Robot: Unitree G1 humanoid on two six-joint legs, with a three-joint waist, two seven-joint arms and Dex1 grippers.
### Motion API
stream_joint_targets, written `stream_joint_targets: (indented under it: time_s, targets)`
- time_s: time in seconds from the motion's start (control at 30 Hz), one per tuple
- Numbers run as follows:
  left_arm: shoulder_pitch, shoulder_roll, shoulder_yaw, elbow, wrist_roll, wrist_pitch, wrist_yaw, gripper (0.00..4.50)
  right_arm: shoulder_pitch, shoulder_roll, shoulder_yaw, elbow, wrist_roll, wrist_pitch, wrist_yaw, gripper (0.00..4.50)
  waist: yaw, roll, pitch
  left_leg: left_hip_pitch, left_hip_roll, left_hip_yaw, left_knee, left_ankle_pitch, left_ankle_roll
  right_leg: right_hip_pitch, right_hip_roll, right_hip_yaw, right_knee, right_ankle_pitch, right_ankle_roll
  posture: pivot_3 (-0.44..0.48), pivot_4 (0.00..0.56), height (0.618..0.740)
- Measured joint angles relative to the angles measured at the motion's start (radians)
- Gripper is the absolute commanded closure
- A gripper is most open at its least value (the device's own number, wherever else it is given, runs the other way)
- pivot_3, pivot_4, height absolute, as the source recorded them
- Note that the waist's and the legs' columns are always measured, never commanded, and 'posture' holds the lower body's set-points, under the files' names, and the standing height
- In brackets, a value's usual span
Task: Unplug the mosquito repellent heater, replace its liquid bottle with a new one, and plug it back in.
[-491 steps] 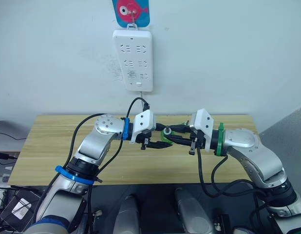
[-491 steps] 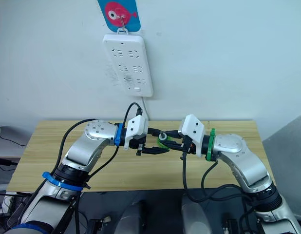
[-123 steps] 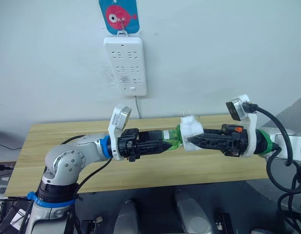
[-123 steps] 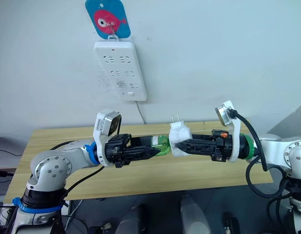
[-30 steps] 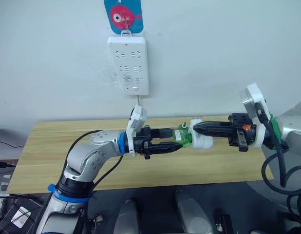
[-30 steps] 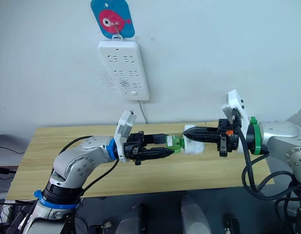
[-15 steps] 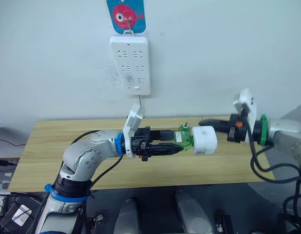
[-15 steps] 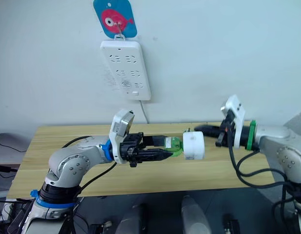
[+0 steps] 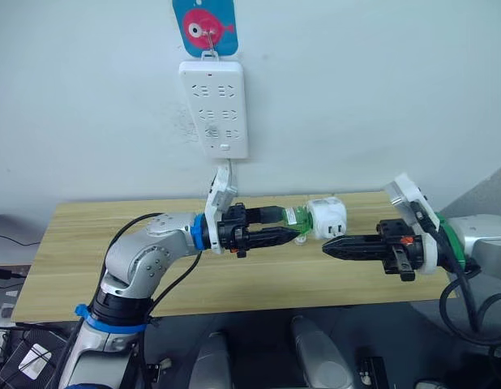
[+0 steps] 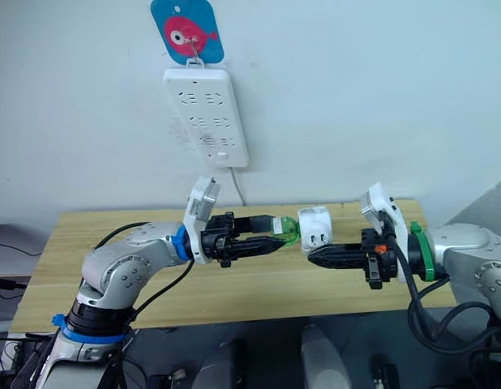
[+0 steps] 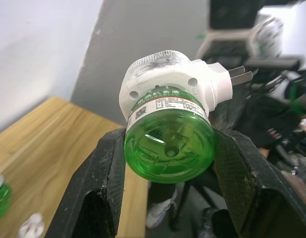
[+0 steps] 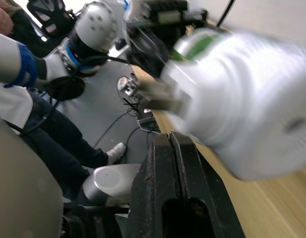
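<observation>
Left claw (image 9: 295, 234) clamps the squat translucent green bottle (image 11: 169, 144), which is seated in the rounded white plastic heater (image 9: 326, 219) — held in the air above the wooden table (image 9: 64, 243). Right claw (image 9: 327, 248), fingers pressed together and holding nothing, sits just below the heater's prongs. The assembly looks light, rigid and smooth; the heater's broad white body seems the surest hold.

Heater (image 9: 327, 218) between left fingers (image 9: 275, 236) and right fingers (image 9: 348, 246)
</observation>
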Motion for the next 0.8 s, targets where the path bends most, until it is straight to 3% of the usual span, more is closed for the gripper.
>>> stream_joint_targets:
  time_s: [0.3, 0.8]
  targets:
    - [0.031, 0.023, -0.049, -0.011, 0.083, -0.089, -0.077, 2.21, -0.075, 0.061, -0.016, 0.071, 0.076, 0.017, -0.124, 4.5, 0.0, 0.0, 0.0, 0.0, 0.0, 0.0, 0.0, 0.0, 0.0, 0.0, 0.0, 0.0, 0.0, 0.0, 0.0, -0.263, 0.239, 0.74]
    - [0.046, 0.045, -0.097, -0.031, 0.17, -0.185, -0.136, 2.21, -0.101, 0.078, -0.006, 0.117, 0.07, 0.044, -0.16, 4.5, 0.001, 0.0, 0.0, 0.0, 0.0, 0.0, 0.0, 0.0, 0.0, 0.0, 0.0, 0.0, 0.0, 0.0, 0.0, -0.264, 0.246, 0.74]
